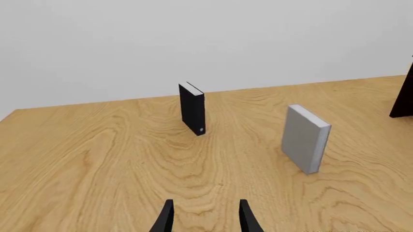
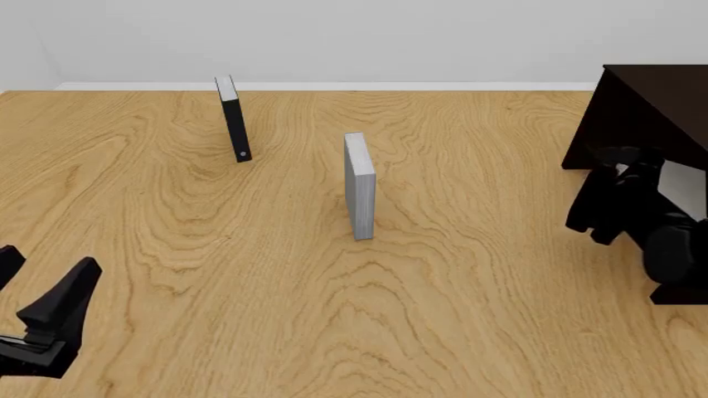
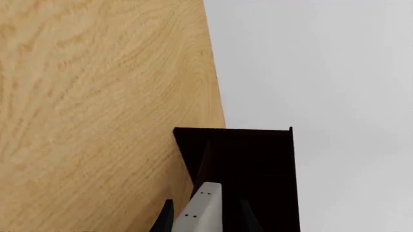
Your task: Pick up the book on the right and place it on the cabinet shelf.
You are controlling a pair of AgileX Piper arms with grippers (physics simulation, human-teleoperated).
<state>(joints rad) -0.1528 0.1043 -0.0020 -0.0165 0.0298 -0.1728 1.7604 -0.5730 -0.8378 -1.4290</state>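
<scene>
We see the right gripper (image 3: 202, 220) clamped on the book (image 3: 200, 208) beside the cabinet shelf (image 3: 248, 169) at the table's right edge; left gripper (image 1: 203, 217) narrowly apart

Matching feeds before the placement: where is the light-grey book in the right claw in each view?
Right wrist view: book between the right claw fingers, in front of the cabinet.
Front view: book at far right, below the cabinet.
Left wrist view: not in it.
Shared landmark: the cabinet.

Black book (image 2: 234, 118) upright far left of my table (image 2: 465, 315). Grey book (image 2: 359, 186) upright mid-table, well apart from it.
</scene>
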